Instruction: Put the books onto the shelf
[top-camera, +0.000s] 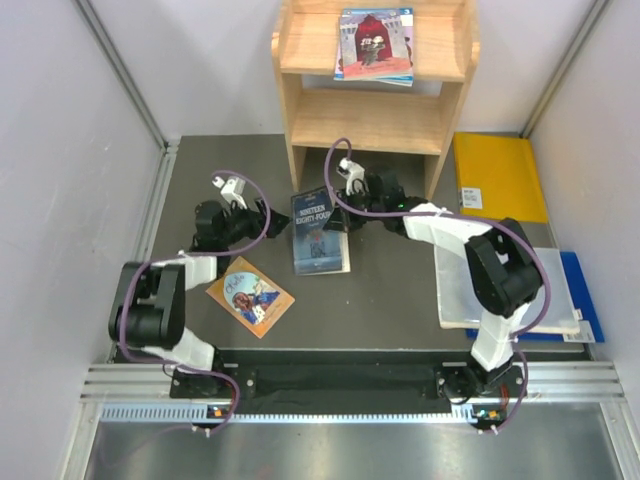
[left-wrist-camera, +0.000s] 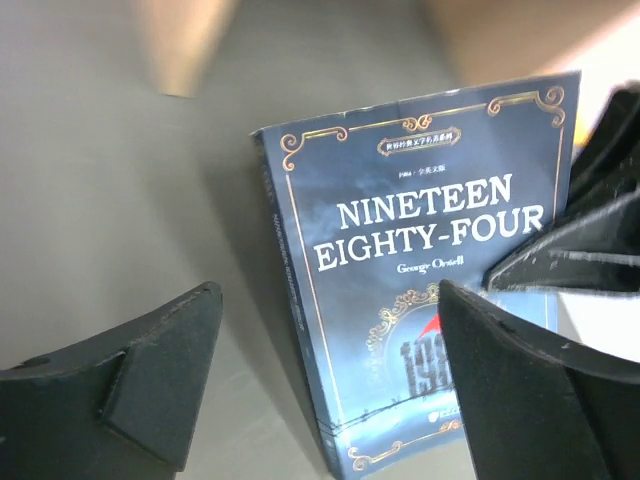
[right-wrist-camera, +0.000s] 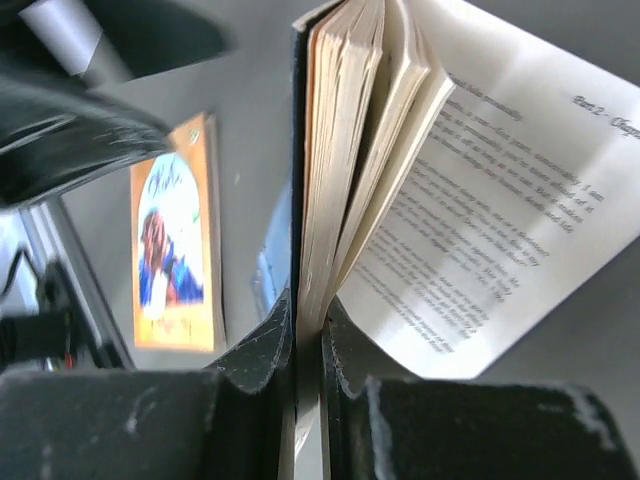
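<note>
The dark blue "Nineteen Eighty-Four" paperback (top-camera: 318, 232) is clamped by its cover and some pages in the right gripper (right-wrist-camera: 306, 318). The left gripper (left-wrist-camera: 325, 300) is spread wide near the spine.

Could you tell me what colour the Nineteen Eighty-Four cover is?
The Nineteen Eighty-Four cover is dark blue with gold trim; clearest in left wrist view.

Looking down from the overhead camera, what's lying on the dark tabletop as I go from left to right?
Orange book → dark blue book → yellow folder. The plastic sheet overlaps the folder sideways, so it's left out.
</note>
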